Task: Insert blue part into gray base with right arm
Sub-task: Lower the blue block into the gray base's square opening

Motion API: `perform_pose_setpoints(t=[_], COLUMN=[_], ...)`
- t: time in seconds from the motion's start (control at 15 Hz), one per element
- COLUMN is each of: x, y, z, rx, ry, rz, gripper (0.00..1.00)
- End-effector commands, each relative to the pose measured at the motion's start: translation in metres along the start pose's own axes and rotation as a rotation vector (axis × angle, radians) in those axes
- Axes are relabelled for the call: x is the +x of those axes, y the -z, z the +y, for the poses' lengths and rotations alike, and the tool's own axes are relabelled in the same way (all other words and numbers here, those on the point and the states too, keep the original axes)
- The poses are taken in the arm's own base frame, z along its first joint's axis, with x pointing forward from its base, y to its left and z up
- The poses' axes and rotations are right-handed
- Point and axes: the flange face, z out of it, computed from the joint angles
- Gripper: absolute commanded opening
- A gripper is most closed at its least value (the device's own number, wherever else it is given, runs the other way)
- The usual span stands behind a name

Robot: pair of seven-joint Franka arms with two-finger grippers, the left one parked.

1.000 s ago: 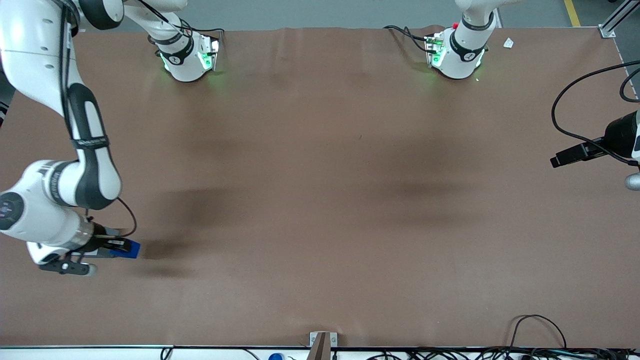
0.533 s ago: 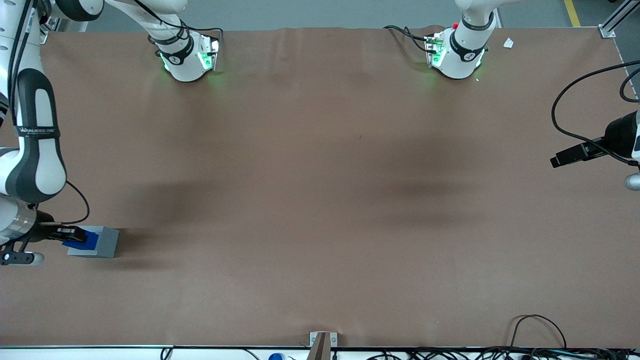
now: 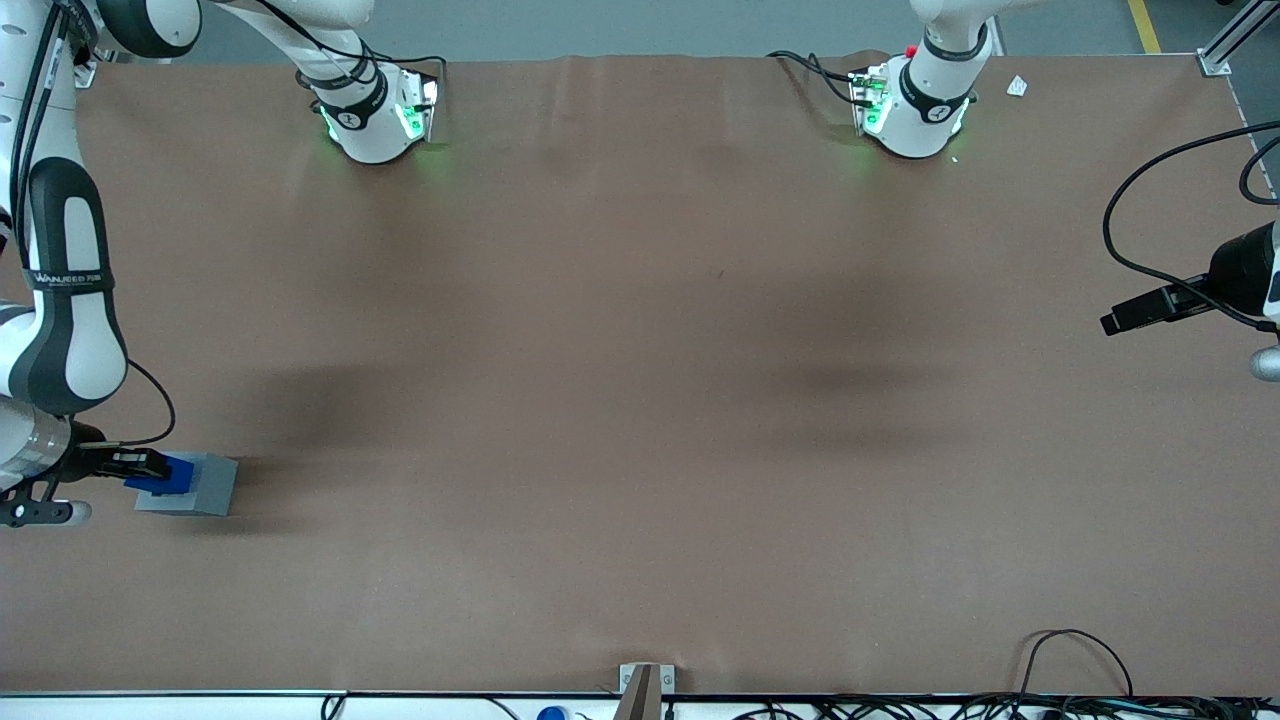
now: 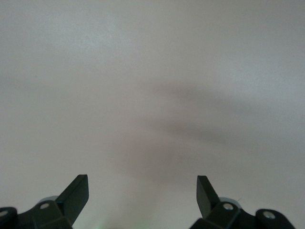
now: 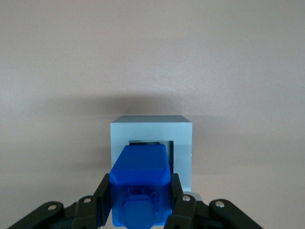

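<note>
The gray base (image 3: pixel 195 485) stands on the brown table at the working arm's end, fairly near the front camera. The blue part (image 3: pixel 167 477) is held by my right gripper (image 3: pixel 140 468), which is shut on it directly over the base. In the right wrist view the blue part (image 5: pixel 140 183) sits between the black fingers (image 5: pixel 101 200), its lower end at the square recess of the gray base (image 5: pixel 151 143). Whether it is inside the recess or just above it I cannot tell.
The brown table cover (image 3: pixel 640 400) spreads wide toward the parked arm's end. The working arm's green-lit base (image 3: pixel 375 115) stands at the table's edge farthest from the camera. Cables (image 3: pixel 1075 660) lie at the near edge toward the parked arm's end.
The right arm swung with the blue part toward the table's end, uncovering the gray base, and has settled with the part over the base's recess. Little changed in the last half second.
</note>
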Motion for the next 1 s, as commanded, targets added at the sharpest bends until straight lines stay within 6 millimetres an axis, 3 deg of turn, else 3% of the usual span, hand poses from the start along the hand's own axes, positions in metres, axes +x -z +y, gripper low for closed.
perform_pose_setpoints(t=[0.0, 0.4, 0.93], x=[-0.002, -0.005, -0.003], y=[-0.009, -0.015, -0.018], z=[0.005, 0.016, 0.015], rx=[0.032, 0.049, 0.059], ry=[-0.012, -0.039, -0.053], rz=[0.007, 0.005, 0.012], gripper=[0.0, 0.0, 0.0])
